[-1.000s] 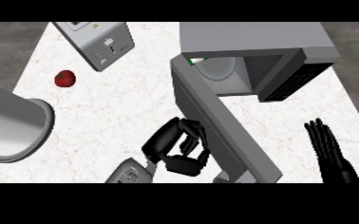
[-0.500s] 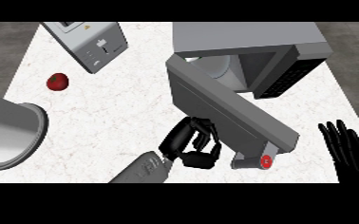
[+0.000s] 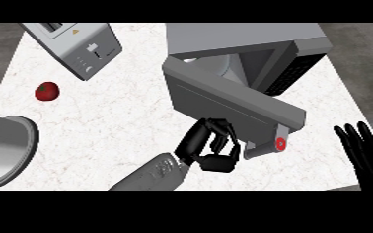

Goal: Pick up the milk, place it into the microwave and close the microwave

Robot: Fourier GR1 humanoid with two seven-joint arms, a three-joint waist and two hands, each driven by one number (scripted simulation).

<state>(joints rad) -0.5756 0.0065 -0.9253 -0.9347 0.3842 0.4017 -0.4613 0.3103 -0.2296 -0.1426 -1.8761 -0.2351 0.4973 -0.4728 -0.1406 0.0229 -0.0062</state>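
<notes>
The grey box-shaped microwave (image 3: 247, 44) is found up and right of the curled fingers (image 3: 218, 128) of the left hand (image 3: 207, 145), which touch its half-open door (image 3: 233, 98); only a small bit of the milk is visible inside; the straight-fingered right hand (image 3: 357, 143) rests farther off.

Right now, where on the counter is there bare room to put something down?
The widest bare patch lies mid-counter, bordered by the toaster, the tomato, the grey bowl and the left hand. It is crowded around the microwave, where its open door swings out. The right hand rests at the right edge.
</notes>
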